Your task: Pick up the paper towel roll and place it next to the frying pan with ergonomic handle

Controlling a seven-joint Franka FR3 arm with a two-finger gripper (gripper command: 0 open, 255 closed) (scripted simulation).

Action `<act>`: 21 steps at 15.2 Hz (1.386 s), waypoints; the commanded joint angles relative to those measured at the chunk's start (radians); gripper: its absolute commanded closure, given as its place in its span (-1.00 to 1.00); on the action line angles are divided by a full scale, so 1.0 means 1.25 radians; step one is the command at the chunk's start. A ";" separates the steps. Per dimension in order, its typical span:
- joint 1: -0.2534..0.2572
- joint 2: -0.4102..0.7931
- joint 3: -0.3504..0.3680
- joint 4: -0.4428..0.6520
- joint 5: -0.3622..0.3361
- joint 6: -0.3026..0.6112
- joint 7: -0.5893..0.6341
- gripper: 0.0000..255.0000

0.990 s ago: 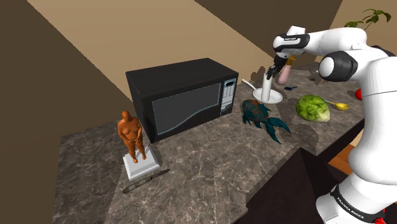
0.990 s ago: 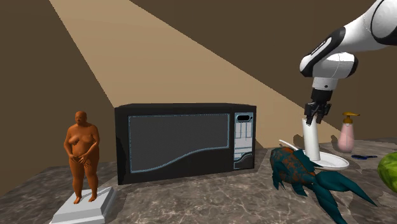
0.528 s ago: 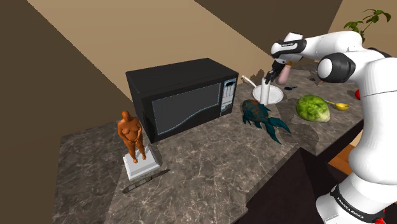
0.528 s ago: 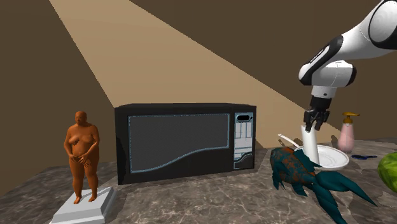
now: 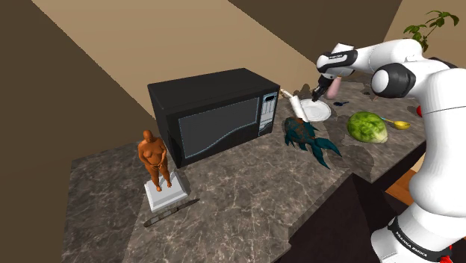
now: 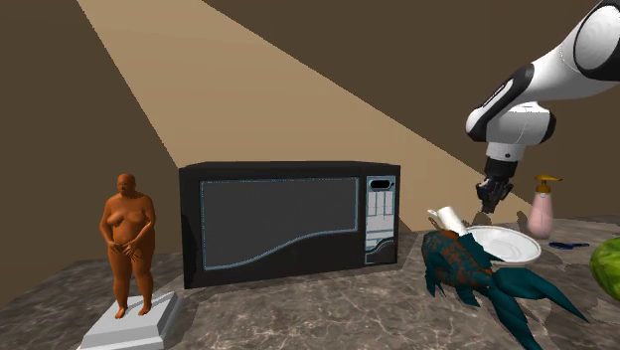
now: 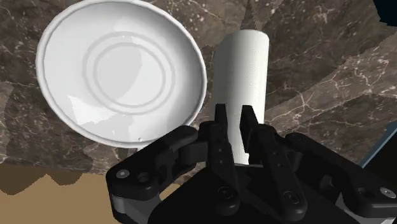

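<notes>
The black two-finger pincer (image 7: 235,113) has its fingers narrowly apart, clasping nothing. Just beyond the fingertips, seen partly through that gap, is the plain white, smooth cylindrical paper towel roll (image 7: 242,70). It is tilted rather than upright in the second exterior view. Beside the roll, off to one side of the pincer, sits the glossy white round shallow pan (image 7: 63,95), with concentric rings in its base. Whether its rim touches the roll cannot be told. Both rest on the dark brown veined marble counter (image 7: 318,76).
</notes>
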 commanded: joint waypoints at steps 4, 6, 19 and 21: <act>0.000 0.001 0.000 -0.001 0.000 0.000 0.000 -1.00; 0.000 0.001 0.000 -0.001 0.000 0.000 0.000 -1.00; -0.004 -0.058 -0.005 -0.001 -0.005 -0.059 0.002 -1.00; -0.004 -0.058 -0.005 -0.001 -0.005 -0.059 0.002 -1.00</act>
